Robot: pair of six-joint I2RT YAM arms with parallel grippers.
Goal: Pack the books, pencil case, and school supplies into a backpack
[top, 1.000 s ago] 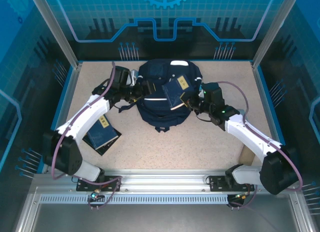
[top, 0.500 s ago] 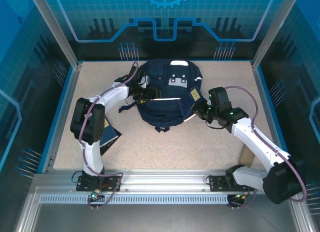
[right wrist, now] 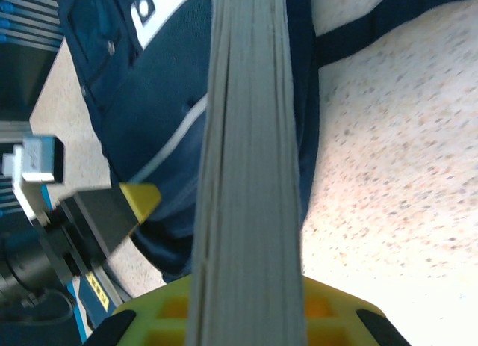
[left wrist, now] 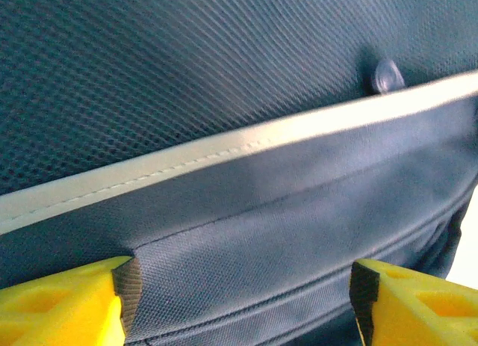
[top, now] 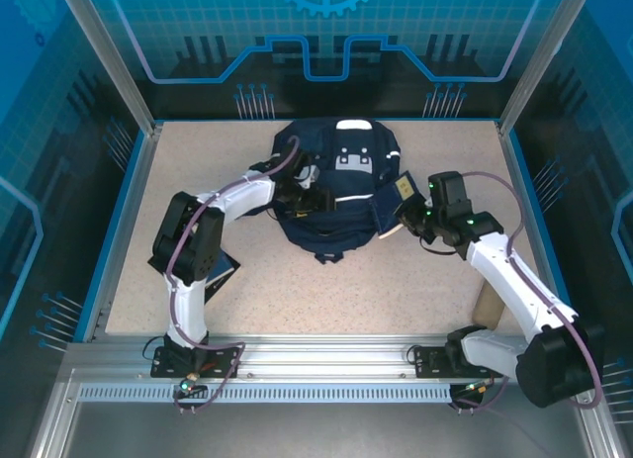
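The navy backpack (top: 336, 181) lies in the middle of the table, its white stripe (left wrist: 224, 155) close in the left wrist view. My left gripper (top: 315, 199) rests on the bag's front and stands open, with the yellow fingertips (left wrist: 63, 301) either side of a flat band of fabric (left wrist: 246, 264). My right gripper (top: 408, 219) is shut on a dark-blue book (top: 389, 209) held on edge at the bag's right side. The book's grey page edges (right wrist: 250, 174) run up between the jaws. The pencil case is out of view.
A second dark-blue book (top: 220, 270) lies on the table, partly under the left arm. A tan object (top: 485, 305) sits at the right behind the right arm. Blue walls (top: 134, 201) border the speckled tabletop (top: 346, 290).
My left arm has swung from the bag's left side onto its front, and its jaws have narrowed a little. The right gripper carried the book from over the bag to its right edge.
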